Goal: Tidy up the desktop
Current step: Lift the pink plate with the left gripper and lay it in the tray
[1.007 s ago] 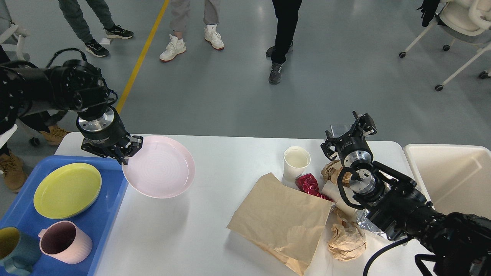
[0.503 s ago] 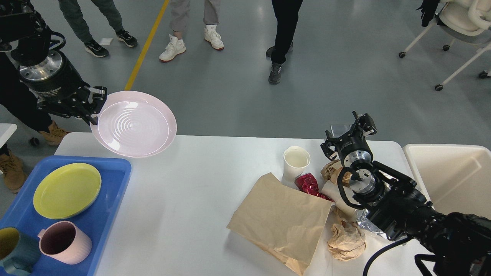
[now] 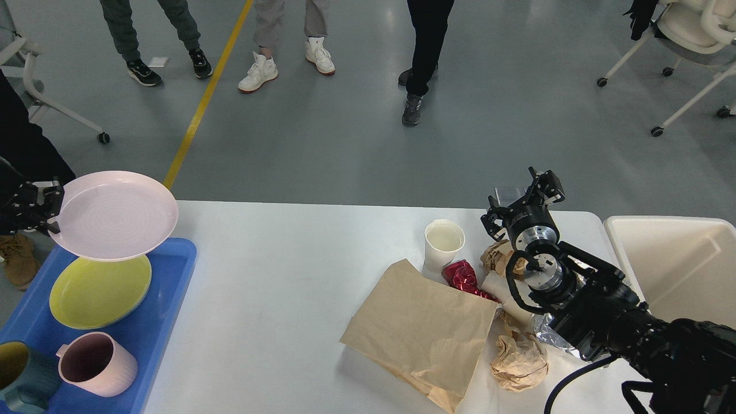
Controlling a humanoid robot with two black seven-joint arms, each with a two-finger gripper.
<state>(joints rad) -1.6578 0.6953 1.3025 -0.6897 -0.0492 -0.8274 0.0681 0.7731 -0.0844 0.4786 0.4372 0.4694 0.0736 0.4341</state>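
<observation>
1. Your mugs [image 3: 95,363] sit unmoved in the blue tray [image 3: 167,287] on the desktop [image 3: 276,310].
2. Your left gripper [image 3: 49,207], clamped on the pink plate [image 3: 115,214], has swung left over the yellow plate [image 3: 98,293].
3. Your right gripper [image 3: 524,195] hasn't moved above the paper trash [image 3: 425,330], jaws apart.

The floor [image 3: 517,115] is smooth and gray, with soft shiny spots of light on it. A yellow line [image 3: 201,103] runs across it at eleven o'clock. At one o'clock stands a white chair on little wheels [image 3: 690,52]. At ten o'clock, part of another chair leg with a wheel [image 3: 63,112] shows. The legs and shoes of three people [image 3: 287,52] stand at twelve o'clock.
</observation>
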